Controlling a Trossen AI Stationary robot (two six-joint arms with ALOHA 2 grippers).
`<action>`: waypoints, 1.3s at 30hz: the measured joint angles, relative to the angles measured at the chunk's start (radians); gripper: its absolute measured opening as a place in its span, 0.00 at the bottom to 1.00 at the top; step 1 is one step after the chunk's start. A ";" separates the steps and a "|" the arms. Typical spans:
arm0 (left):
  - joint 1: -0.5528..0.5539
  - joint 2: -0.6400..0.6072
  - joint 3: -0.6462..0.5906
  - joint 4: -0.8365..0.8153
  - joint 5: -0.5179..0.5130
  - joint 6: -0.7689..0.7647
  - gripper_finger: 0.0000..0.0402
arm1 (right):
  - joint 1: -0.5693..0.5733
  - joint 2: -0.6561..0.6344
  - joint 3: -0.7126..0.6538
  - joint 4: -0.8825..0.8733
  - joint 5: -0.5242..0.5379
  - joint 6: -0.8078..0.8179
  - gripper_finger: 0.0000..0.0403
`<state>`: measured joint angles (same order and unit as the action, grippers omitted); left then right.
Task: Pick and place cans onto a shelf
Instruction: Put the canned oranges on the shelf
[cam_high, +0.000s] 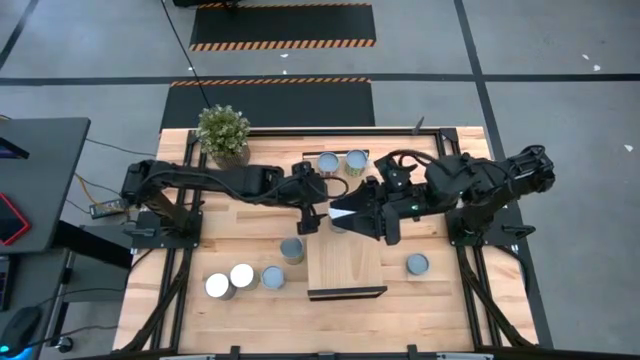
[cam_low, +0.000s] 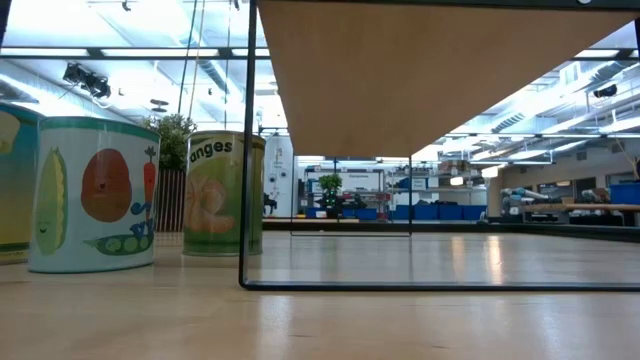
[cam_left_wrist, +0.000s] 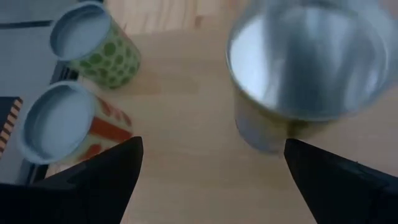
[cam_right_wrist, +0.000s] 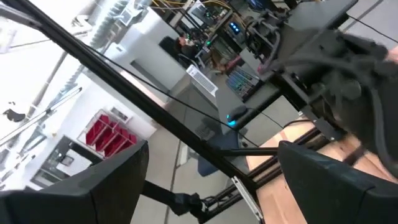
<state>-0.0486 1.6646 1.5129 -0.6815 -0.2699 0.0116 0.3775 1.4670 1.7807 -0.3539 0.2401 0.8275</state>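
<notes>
My left gripper (cam_left_wrist: 211, 180) wide open, hovering over silver-topped can (cam_left_wrist: 308, 62) on shelf (cam_high: 345, 268). Next, I reckon: centre fingers either side, drop straight, squeeze below rim. Right gripper (cam_high: 345, 210) also open, empty, tilted up beside it. Two cans (cam_high: 340, 162) farther back, others beside shelf. Plank table (cam_high: 450, 310), potted plant (cam_high: 222, 132) at corner; workshop beyond.

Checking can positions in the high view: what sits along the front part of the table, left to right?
White-topped can → second white-topped can → grey-blue-topped can → can beside the shelf's left edge → shelf → lone can on the right.
</notes>
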 joint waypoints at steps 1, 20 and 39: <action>-0.002 0.003 -0.003 -0.003 0.000 0.000 0.99 | 0.000 -0.008 0.001 -0.017 0.000 -0.008 0.90; -0.057 0.044 -0.002 0.067 -0.051 -0.027 0.99 | 0.072 -0.118 0.001 -0.248 0.160 -0.043 0.90; -0.214 -0.137 -0.066 -0.440 0.240 -0.333 0.99 | 0.044 -0.117 0.000 -0.332 0.162 -0.181 0.90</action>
<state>-0.2627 1.5280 1.4474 -1.1216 -0.0296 -0.3209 0.4213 1.3499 1.7809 -0.6862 0.4023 0.6470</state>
